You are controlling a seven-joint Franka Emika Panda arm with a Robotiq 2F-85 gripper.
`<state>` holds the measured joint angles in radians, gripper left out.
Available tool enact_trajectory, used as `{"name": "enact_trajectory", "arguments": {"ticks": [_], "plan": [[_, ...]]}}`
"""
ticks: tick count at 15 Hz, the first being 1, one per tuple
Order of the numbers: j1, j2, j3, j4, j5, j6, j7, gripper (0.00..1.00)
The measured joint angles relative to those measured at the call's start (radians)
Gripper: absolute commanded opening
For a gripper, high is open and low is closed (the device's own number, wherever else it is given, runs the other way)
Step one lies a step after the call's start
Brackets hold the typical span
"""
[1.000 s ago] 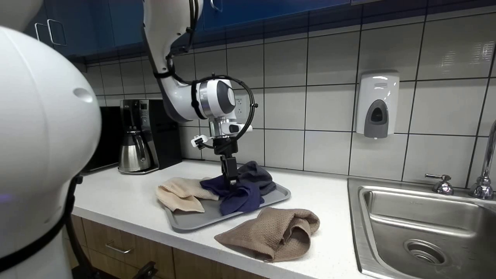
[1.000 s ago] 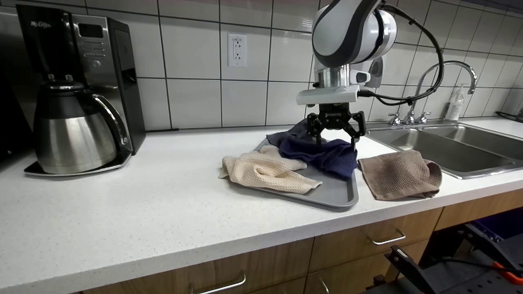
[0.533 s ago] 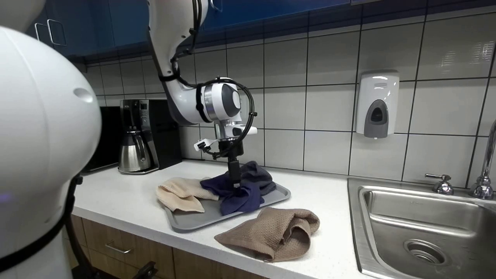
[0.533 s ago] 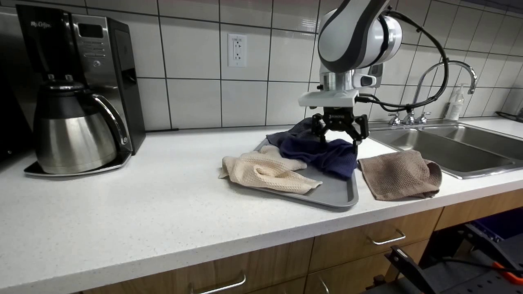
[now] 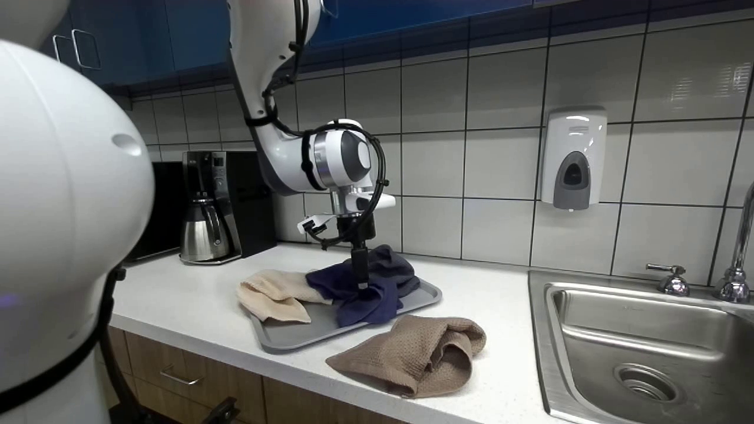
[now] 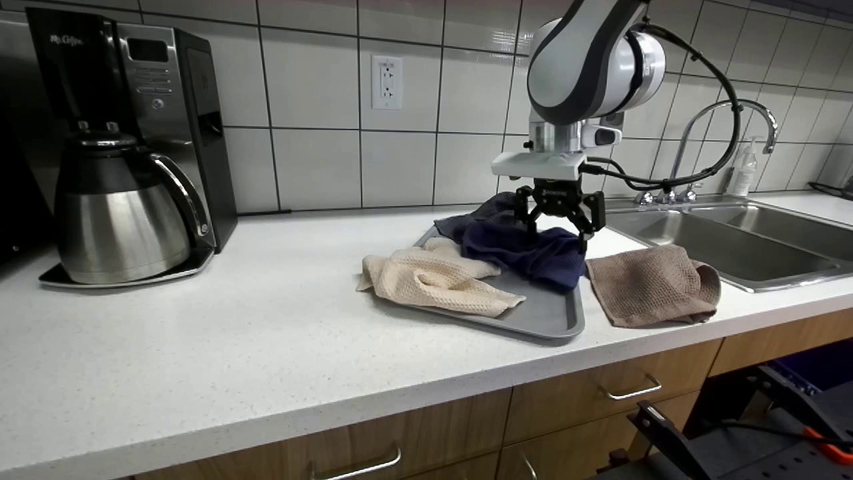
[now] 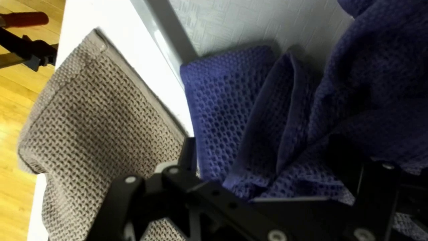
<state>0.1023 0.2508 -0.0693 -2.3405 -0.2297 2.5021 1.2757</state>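
Directly beneath the gripper, the navy waffle-weave towel lies crumpled on the gray tray, lapping over the edge that faces the brown waffle-weave towel. The gripper points down, its fingers spread wide and pinching nothing. In the wrist view, a raised fold runs crosswise between them; one finger stands by that tray edge, the other among deeper folds. Whether either tip touches fabric cannot be told. The charcoal towel lies just behind.
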Motion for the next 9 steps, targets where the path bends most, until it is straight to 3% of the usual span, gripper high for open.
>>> {"name": "enact_trajectory", "arguments": {"ticks": [9], "plan": [[0.002,0.025,-0.018,-0.009,-0.002,0.061,0.018,1.0]]}}
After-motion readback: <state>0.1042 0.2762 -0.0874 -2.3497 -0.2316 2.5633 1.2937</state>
